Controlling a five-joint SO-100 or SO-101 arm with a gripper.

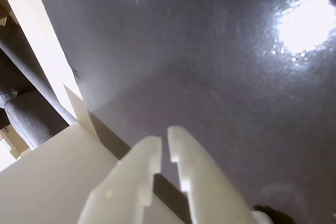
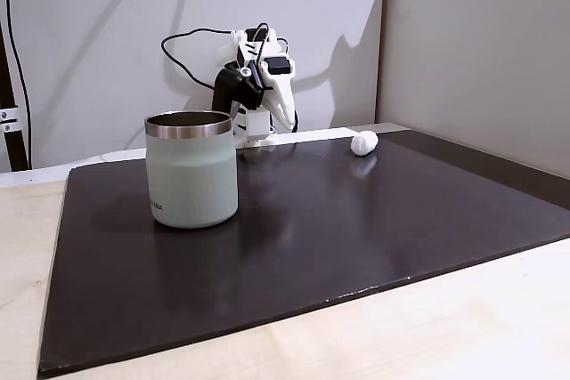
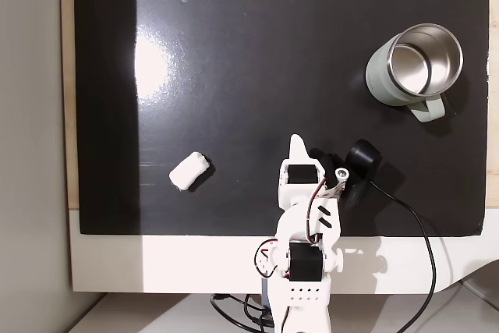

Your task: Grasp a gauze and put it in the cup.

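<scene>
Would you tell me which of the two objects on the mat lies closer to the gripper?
The gauze, the small white roll; the cup stands farther from the gripper.

Dark glossy mat (image 2: 356,229) on pale table (image 2: 463,327)

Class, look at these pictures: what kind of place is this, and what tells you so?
Probably a home or hobby robotics bench: a small white arm's gripper, loose cables, a dark mat on a pale table, with a cup and gauze.

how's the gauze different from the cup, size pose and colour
The gauze is far smaller than the cup. The gauze is white all over; the cup is pale mint green with a bare steel rim. The gauze lies on its side, while the cup stands upright, mouth open. Both rest on the dark mat, apart from each other and from the gripper.
</scene>
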